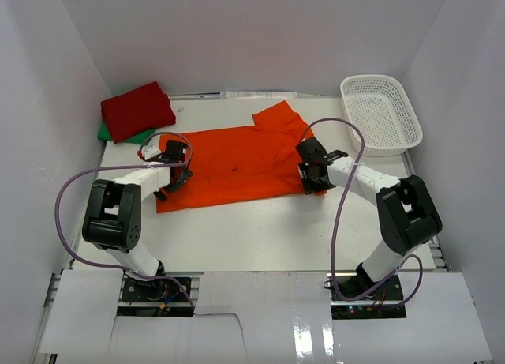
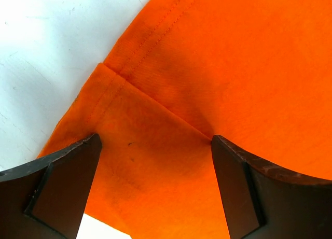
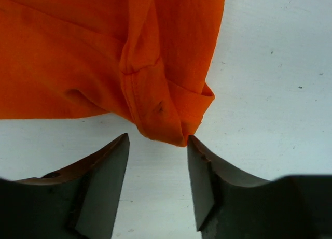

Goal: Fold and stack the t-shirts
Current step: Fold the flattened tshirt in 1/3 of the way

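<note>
Right claw (image 3: 157, 139) at corner of orange t-shirt (image 3: 78, 52)

Flat t-shirt (image 1: 237, 163) between left hand (image 1: 177, 176) and right hand (image 1: 312, 181)

The left arm (image 1: 138, 174) and the right arm (image 1: 359, 178) look alike, with slim white links joined by bulky, rounded black joint housings. A long lavender cable (image 1: 57, 210) runs in a loop along the left arm, and a second lavender cable (image 1: 338, 222) loops along the right one. Each arm is mounted on a black base at the near edge of the white desk (image 1: 260, 230), the left base (image 1: 146, 289) and the right base (image 1: 355, 289), both with thin coloured wires. The left gripper (image 1: 175, 173) and the right gripper (image 1: 314, 170) are black. Close up, their fingers (image 2: 62, 192) are dark wedges with flat inner faces and scuffed edges.
</note>
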Controlling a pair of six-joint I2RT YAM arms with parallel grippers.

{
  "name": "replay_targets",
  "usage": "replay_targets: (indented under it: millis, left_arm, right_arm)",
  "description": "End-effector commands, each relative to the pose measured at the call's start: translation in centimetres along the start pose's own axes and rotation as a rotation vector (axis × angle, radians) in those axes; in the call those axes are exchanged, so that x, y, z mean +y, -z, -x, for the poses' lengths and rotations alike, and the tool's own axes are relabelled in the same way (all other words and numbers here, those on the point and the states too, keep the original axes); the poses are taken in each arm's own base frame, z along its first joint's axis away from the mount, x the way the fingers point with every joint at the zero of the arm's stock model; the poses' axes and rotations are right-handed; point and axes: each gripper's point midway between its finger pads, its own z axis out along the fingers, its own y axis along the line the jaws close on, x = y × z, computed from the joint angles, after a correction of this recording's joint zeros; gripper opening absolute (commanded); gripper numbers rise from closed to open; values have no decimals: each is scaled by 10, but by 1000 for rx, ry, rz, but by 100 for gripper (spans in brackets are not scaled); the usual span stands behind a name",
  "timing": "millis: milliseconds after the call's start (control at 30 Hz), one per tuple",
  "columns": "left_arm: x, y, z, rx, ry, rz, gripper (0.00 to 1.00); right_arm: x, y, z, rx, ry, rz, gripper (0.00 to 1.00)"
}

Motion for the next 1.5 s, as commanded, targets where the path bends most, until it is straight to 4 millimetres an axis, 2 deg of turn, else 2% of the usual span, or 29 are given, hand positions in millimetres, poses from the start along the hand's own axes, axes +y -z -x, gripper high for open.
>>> replay_targets:
  millis: [0,33,67,167,267,367,533,567,633,800,933,1100,1167,1233,1267,1333,1367,1433,1467]
  left_arm:
    - [-2,-7,-1,-12,31,-2,98]
    - [-1,-8,-1,-13,29,3,98]
    - [-1,-8,0,-16,25,4,98]
    - [2,-10,1,-25,18,19,98]
    - [5,-12,1,-26,20,28,98]
    - [7,-12,2,-27,26,29,98]
    - [6,-14,3,-28,23,30,98]
    - [7,-15,2,-24,23,35,98]
    - [9,-17,1,-21,25,43,98]
    - [14,-18,-2,-18,18,53,98]
    - [14,-18,-3,-10,14,51,98]
    - [18,-18,-5,-2,5,72,98]
    - [22,-16,-6,5,10,86,98]
    - [23,-13,-5,10,8,98,98]
    - [22,-11,-3,7,13,95,98]
    - [24,-6,-2,17,14,100,98]
    - [22,-2,0,18,21,89,98]
    - [22,6,1,25,22,75,98]
    - [19,15,9,9,35,49,98]
  right_arm:
    - [-7,-4,10,-33,-30,-74,52]
    - [-10,-5,10,-35,-33,-89,46]
    - [-10,-5,10,-38,-34,-94,34]
    - [-17,-2,13,-40,-38,-132,15]
    - [-24,2,14,-37,-39,-168,8]
    - [-30,8,15,-46,-33,-190,8]
    - [-51,20,24,-20,62,-281,8]
    - [-54,15,23,13,98,-282,8]
    - [-62,18,24,55,130,-308,8]
    - [-74,17,12,128,97,-374,8]
    - [-87,21,-5,194,87,-463,18]
    - [-100,31,-7,165,-8,-540,22]
    - [-103,37,0,132,-46,-538,29]
    - [-103,43,9,90,-87,-526,45]
    - [-104,45,13,75,-98,-522,49]
    - [-101,51,30,24,-126,-484,50]
    - [-93,50,47,-26,-154,-420,50]
    - [-85,49,67,-73,-178,-343,51]
    - [-75,48,79,-91,-179,-268,51]
